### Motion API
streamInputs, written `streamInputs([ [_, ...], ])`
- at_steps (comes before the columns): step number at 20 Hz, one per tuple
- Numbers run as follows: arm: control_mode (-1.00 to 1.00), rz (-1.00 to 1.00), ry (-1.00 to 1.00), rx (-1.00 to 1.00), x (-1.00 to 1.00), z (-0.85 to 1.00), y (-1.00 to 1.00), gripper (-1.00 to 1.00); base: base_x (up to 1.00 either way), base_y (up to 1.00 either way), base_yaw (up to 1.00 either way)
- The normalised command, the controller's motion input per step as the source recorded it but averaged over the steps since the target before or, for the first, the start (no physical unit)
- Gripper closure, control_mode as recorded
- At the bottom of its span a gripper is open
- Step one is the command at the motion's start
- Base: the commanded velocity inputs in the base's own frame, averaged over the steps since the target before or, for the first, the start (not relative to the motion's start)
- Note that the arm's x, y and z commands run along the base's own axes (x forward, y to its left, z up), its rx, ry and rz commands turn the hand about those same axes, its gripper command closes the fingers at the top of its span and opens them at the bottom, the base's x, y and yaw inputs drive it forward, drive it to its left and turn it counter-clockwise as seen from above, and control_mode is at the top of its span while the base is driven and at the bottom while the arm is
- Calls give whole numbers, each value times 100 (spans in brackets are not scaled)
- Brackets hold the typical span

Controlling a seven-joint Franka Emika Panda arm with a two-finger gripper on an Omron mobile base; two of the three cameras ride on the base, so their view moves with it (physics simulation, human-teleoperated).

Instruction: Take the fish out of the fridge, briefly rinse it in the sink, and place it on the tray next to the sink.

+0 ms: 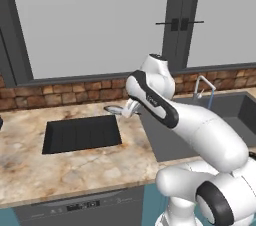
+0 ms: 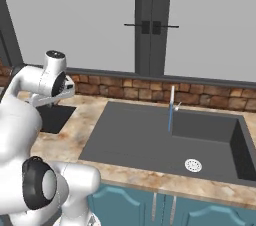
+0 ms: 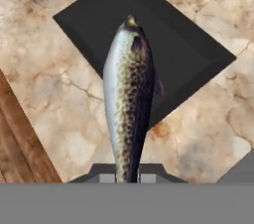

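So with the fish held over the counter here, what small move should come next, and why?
Probably shift a little further over the tray and lower before releasing. In the hand view the claw is shut on the fish, whose far end overlaps the tray while its gripped end hangs over the marble counter. The sink lies off to the side.

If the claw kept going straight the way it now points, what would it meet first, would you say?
Probably the tray: the claw, shut on the fish, looks down at it, the fish's tip leading. It might just catch the counter by the tray's near rim; depth is unclear.
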Motion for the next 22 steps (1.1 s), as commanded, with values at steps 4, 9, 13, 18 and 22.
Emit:
streamInputs([
  [4, -100, 20, 14, 0, 34, -5, 21, 100, 0, 0, 0],
  [9, -100, 25, 16, 0, 95, -17, 80, 100, 0, 0, 0],
  [13, -100, 22, 11, -2, 51, -46, 56, 100, 0, 0, 0],
  [18, -100, 13, 3, -8, 7, -91, 28, 100, 0, 0, 0],
  [22, -100, 1, -16, -6, 49, -34, 8, 100, 0, 0, 0],
])
